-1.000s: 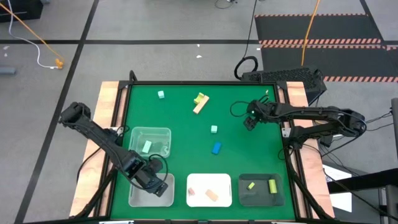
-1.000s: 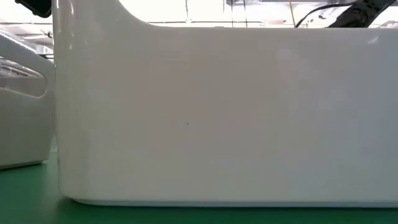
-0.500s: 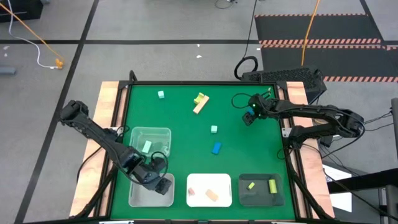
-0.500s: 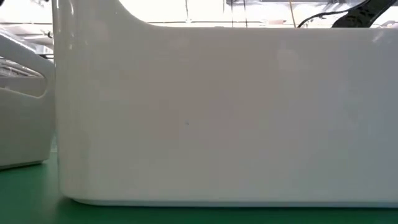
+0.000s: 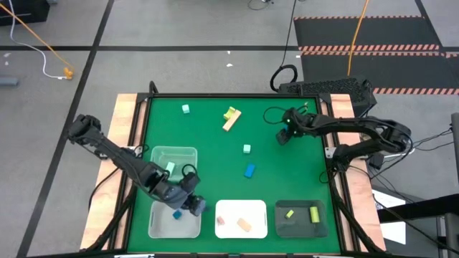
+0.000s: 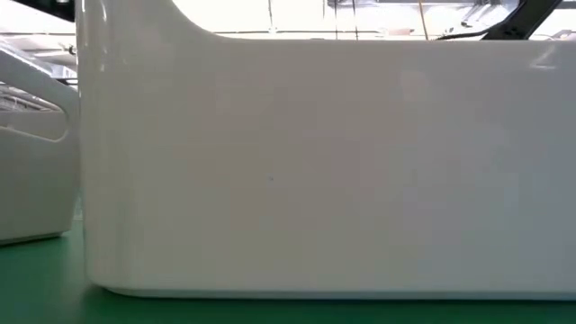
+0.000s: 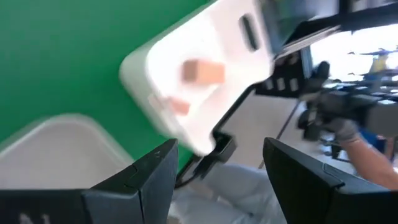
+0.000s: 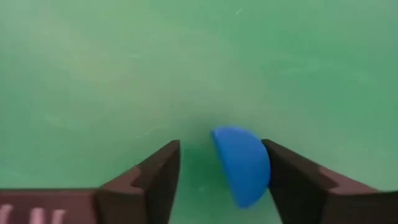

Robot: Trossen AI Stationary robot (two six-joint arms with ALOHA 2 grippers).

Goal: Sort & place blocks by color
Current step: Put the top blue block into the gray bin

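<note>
My left gripper [image 5: 192, 206] is open and hangs over the edge between the near clear tray [image 5: 159, 226] and the white tray [image 5: 241, 231]. A blue block [image 5: 176, 213] lies in that clear tray, and a mint block [image 5: 170, 169] lies in the far clear tray [image 5: 188, 153]. The left wrist view shows nothing between the fingers of my left gripper [image 7: 219, 152], with the white tray [image 7: 155, 81] beyond. My right gripper [image 5: 284, 137] is open low over the mat near the right edge. In the right wrist view my right gripper [image 8: 221, 149] has a finger on each side of a rounded blue piece [image 8: 241, 165] on the mat. My right gripper stands open around the rounded blue piece [image 8: 249, 180], pointing down at the mat. One finger [image 8: 292, 180] is close against the piece's side. I cannot tell whether it touches. The piece rests on the mat.
The white tray holds two tan blocks [image 5: 245, 224] and the dark tray [image 5: 301, 231] holds two yellow-green ones [image 5: 313, 213]. Loose on the mat are two mint cubes [image 5: 186, 109] [image 5: 247, 149], a blue block [image 5: 249, 170] and a tan bar with a yellow-green piece [image 5: 231, 118]. The white tray's wall [image 6: 324, 171] fills the low view.
My left gripper has moved from over the near clear tray toward the table's right, to the tray's edge beside the white tray. A blue block now shows in the tray where the gripper was. My right gripper has shifted slightly toward the far edge.
</note>
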